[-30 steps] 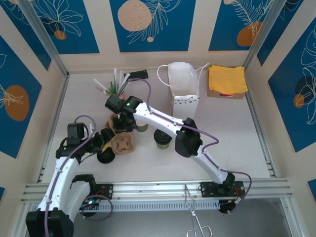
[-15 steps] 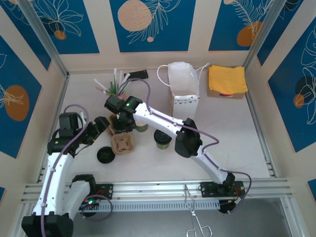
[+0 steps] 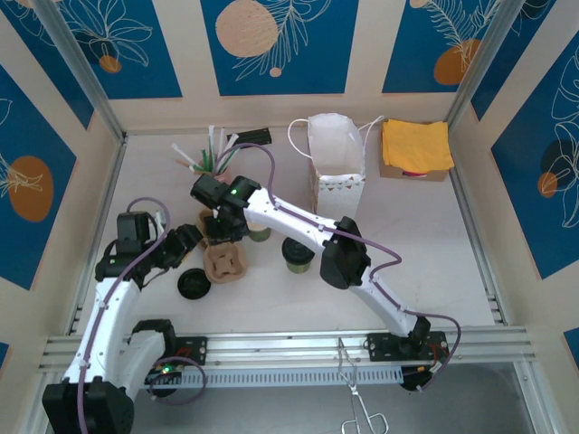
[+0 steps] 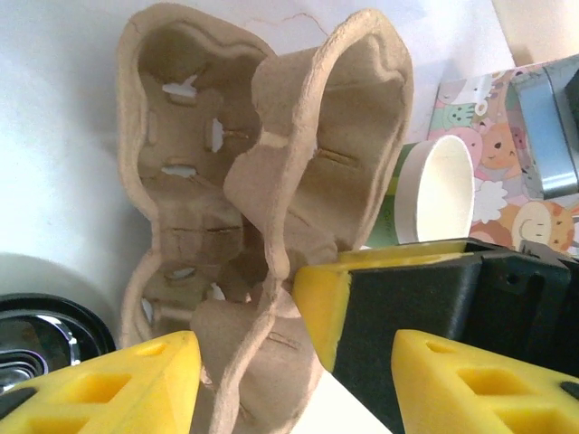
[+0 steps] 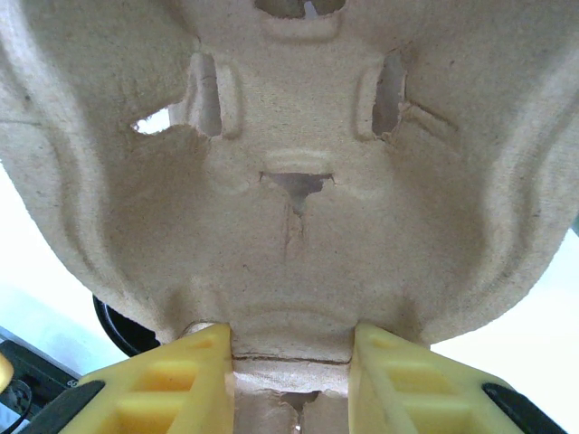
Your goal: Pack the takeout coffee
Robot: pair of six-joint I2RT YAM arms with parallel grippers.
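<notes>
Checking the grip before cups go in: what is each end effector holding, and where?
The right end effector pinches the cup carrier by its edge; the left end effector is open, holding nothing.

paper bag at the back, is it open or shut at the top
Open. In the top external view the white paper bag stands upright with its mouth spread wide, a handle splayed out on each side.

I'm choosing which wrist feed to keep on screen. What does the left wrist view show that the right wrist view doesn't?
Left wrist view: the open left pincer straddling the edge of the cup carrier, a white-lined cup and the patterned bag. Right wrist view: both fingers of the right pincer pinching the cup carrier's rim, close up. Shared: the cup carrier and a black lid.
</notes>
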